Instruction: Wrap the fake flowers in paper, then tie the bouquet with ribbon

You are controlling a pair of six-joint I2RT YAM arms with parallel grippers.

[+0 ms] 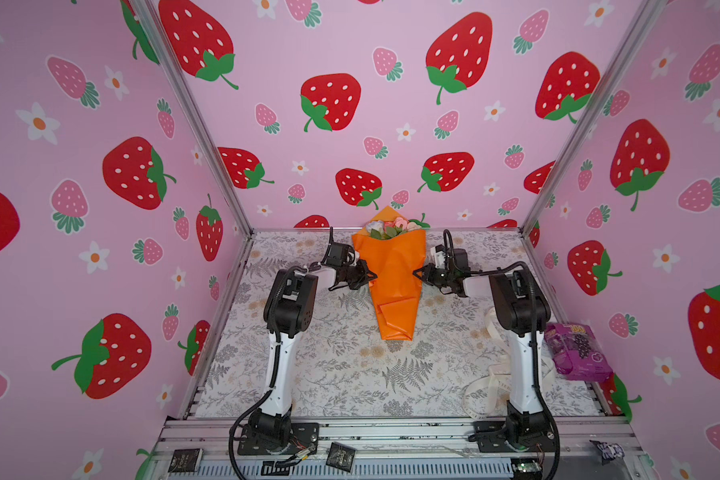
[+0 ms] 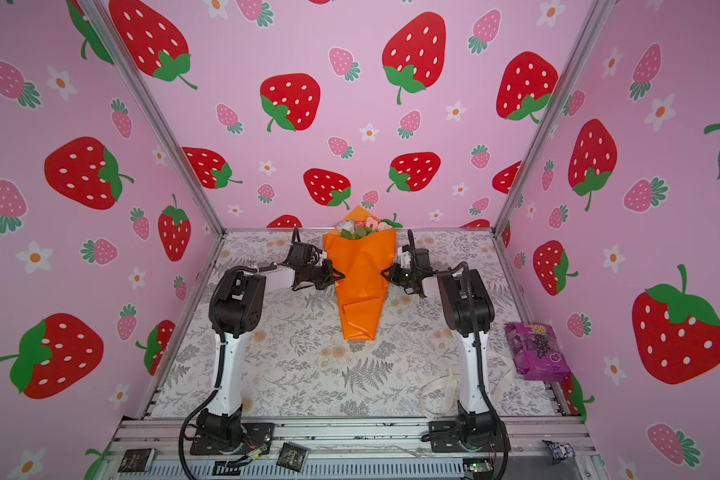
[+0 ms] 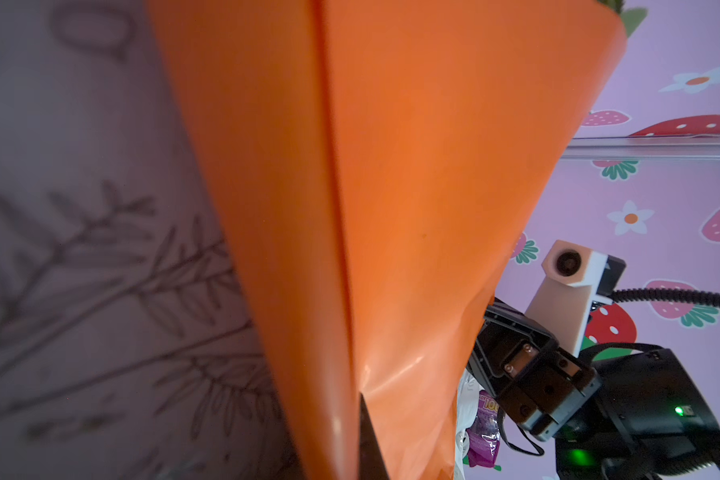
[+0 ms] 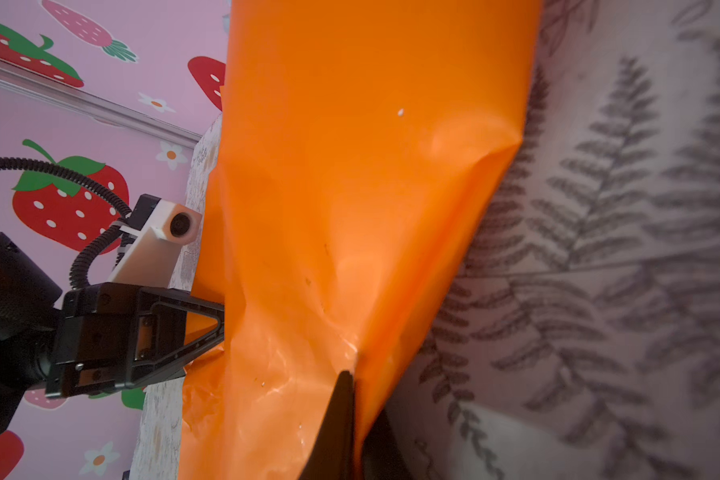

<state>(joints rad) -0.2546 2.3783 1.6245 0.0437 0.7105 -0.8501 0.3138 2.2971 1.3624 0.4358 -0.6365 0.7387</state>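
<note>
Pinching the bouquet (image 1: 393, 286) at mid-length, my left gripper (image 1: 373, 276) and right gripper (image 1: 416, 274) meet it from opposite sides in both top views, probably steadying it for tying. It lies on the table (image 1: 329, 365); my elbows are up, forearms turned inward. Left wrist view: jaws closed on orange paper (image 3: 412, 208). Right wrist: likewise.

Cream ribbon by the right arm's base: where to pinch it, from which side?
Pinch the ribbon at the loop inboard of the right arm's base, straight down from above, jaws across the band. It is a thin flat strip on the mat, and much of the rest runs behind that arm. The right gripper, now shut on the bouquet, is nearest.
</note>
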